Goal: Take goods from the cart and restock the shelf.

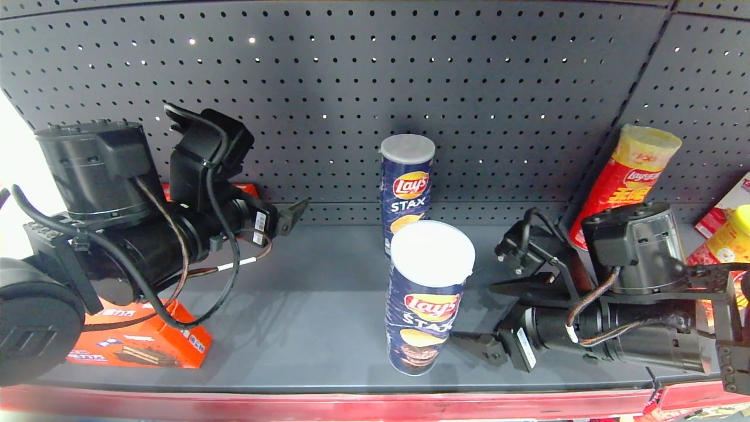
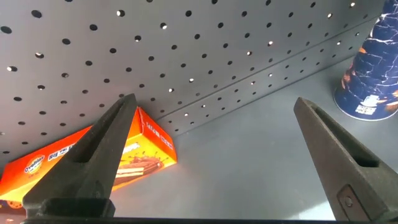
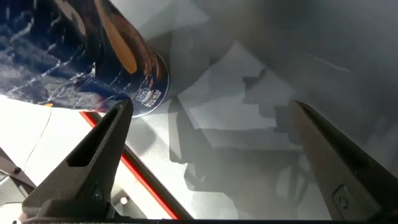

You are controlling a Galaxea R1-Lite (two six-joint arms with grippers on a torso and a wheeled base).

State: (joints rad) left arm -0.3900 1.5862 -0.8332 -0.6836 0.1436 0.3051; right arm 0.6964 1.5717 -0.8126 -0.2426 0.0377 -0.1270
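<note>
Two dark blue chip cans with white lids stand upright on the grey shelf (image 1: 304, 305): one at the back (image 1: 406, 187), one nearer the front edge (image 1: 426, 299). My right gripper (image 1: 491, 316) is open just to the right of the front can, low over the shelf, holding nothing. In the right wrist view the front can's base (image 3: 81, 56) lies outside the gap of the right gripper (image 3: 211, 106), beyond one finger (image 3: 99, 155). My left gripper (image 1: 288, 218) hovers open at the back left. In its wrist view the left gripper (image 2: 214, 101) faces the pegboard, with the back can (image 2: 373, 68) off to one side.
An orange biscuit box (image 1: 146, 340) lies at the front left under my left arm; another orange box (image 2: 93, 158) sits against the pegboard (image 1: 469, 88). A yellow-red can (image 1: 627, 176) leans at the right divider, with packets (image 1: 726, 234) beyond. The shelf's red front lip (image 1: 351, 404) runs along the front.
</note>
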